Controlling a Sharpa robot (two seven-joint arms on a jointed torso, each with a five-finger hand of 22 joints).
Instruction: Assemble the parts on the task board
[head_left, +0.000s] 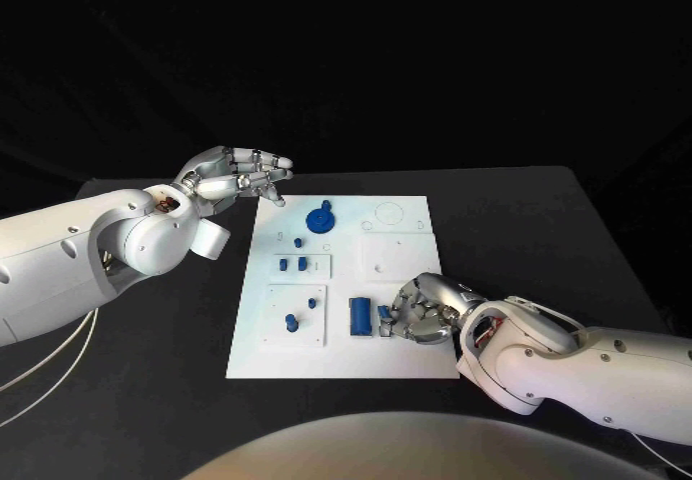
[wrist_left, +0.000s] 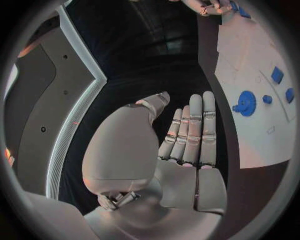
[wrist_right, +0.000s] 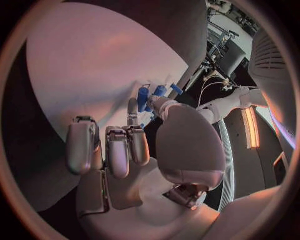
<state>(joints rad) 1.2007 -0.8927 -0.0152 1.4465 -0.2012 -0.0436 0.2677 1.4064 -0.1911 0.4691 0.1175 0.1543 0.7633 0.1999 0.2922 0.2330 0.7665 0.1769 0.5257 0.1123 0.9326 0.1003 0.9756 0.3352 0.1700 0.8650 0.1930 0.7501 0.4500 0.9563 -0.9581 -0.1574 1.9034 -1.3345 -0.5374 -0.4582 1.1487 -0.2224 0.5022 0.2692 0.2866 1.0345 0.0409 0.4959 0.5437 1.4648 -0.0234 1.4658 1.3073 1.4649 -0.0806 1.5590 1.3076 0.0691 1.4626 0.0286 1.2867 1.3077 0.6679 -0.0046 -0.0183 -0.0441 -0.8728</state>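
The white task board (head_left: 397, 345) is seen in the middle of the black table (head_left: 577, 250), with small blue parts spread across it. A blue gear-shaped part (head_left: 322, 217) lies near the far edge, and a blue cylinder (head_left: 359, 316) lies on its side near the near edge. The right hand (head_left: 426, 310) is held above the board just beside that cylinder, and a small blue part (wrist_right: 145, 100) is pinched at its fingertips. The left hand (head_left: 238, 178) is held above the far left corner of the board, fingers straight and holding nothing.
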